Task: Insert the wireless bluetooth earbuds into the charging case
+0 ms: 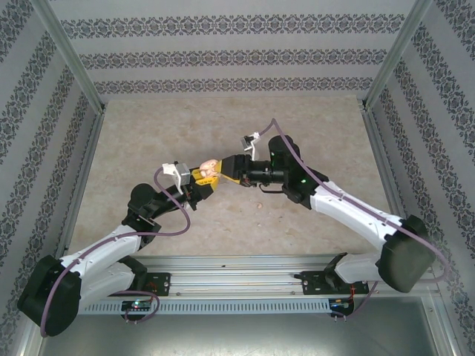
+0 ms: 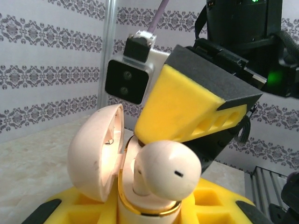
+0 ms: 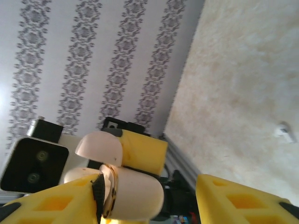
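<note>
Above the middle of the worktop point(image 1: 148, 141), clear of its surface: charging case point(image 3: 135, 191) pinched upright at its base between the pressed-in fingers of the left pincer point(image 2: 149, 212), lid point(image 2: 96, 154) hinged back and open. Seated in the case with its rounded head sticking out, one earbud point(image 2: 170, 168). Just above it, spread wide and gripping nothing, the right pincer point(image 3: 149, 196), with one yellow finger point(image 2: 177, 107) close over the earbud's head.
</note>
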Action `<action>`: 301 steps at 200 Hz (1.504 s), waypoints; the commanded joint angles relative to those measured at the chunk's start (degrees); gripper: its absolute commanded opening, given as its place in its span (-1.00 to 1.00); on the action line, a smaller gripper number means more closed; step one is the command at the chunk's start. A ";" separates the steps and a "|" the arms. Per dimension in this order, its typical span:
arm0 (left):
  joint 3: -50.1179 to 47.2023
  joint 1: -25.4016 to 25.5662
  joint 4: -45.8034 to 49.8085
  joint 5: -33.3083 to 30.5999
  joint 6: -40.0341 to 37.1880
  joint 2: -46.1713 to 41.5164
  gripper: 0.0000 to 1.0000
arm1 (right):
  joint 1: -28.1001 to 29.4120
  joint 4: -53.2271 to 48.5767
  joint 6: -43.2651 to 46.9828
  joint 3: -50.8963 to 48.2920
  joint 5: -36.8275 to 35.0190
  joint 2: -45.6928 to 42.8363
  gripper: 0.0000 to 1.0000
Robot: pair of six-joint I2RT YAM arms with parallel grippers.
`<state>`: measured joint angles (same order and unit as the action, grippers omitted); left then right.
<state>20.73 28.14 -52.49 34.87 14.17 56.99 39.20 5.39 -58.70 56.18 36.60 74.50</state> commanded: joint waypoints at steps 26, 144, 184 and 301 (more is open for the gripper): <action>1.46 0.46 2.02 2.98 -1.49 -2.02 -0.84 | 2.73 -33.66 25.81 12.37 -19.29 -8.25 0.07; 2.56 0.45 7.10 6.01 -4.33 -1.36 -0.85 | 16.35 -48.11 41.06 31.26 -23.68 5.39 -0.01; 2.64 0.42 7.19 6.20 -4.42 -1.28 -0.85 | 16.52 -50.59 42.68 35.57 -24.93 8.88 -0.02; 2.81 0.42 7.18 6.56 -4.24 -1.01 -0.86 | 15.23 -53.73 45.15 39.97 -30.71 12.78 -0.47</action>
<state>21.89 28.14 -44.03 39.86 10.70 56.29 55.00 -47.31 -14.72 94.65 9.23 87.29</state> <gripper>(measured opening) 0.248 0.281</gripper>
